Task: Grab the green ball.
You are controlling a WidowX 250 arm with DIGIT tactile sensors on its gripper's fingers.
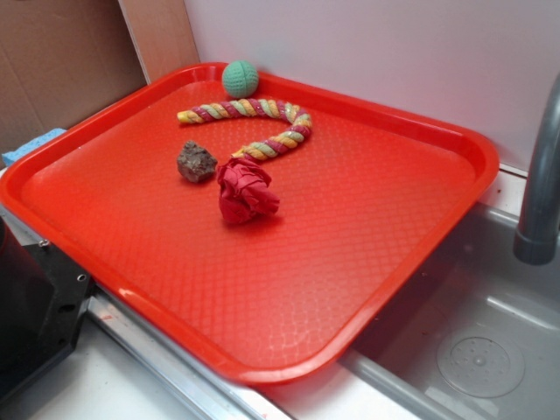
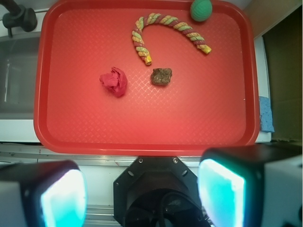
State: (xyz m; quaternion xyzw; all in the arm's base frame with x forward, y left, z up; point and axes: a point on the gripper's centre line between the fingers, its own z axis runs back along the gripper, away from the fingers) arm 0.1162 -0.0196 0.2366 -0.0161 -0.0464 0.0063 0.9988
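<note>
White wall behind, grey sink basin (image 1: 477, 341) with faucet pipe (image 1: 540, 188) at 3 o'clock in the exterior view, cardboard at 11. Red plastic tray (image 2: 142, 127) bridging counter edge and sink. Green ball (image 2: 201, 10) parked in the tray's far corner, touching or nearly touching the rim (12 to 1 o'clock in the wrist view, 11 o'clock in the exterior view (image 1: 240, 79)). Twisted rope toy (image 2: 163, 30), red, yellow and green strands, curled in a hook just beside the ball. Brown rock lump (image 2: 161, 76) near tray centre, just below the rope's short end. Red crumpled cloth wad (image 2: 114, 81) at 9 o'clock from the rock in the wrist view, close but apart. Blue sponge (image 2: 266, 115) off-tray at 3 o'clock in the wrist view. Gripper (image 2: 142, 191) hanging over the tray's near edge at 6 o'clock, well apart from the ball. Fingers (image 2: 222, 191) wide apart, nothing between them (pads glowing teal).
</note>
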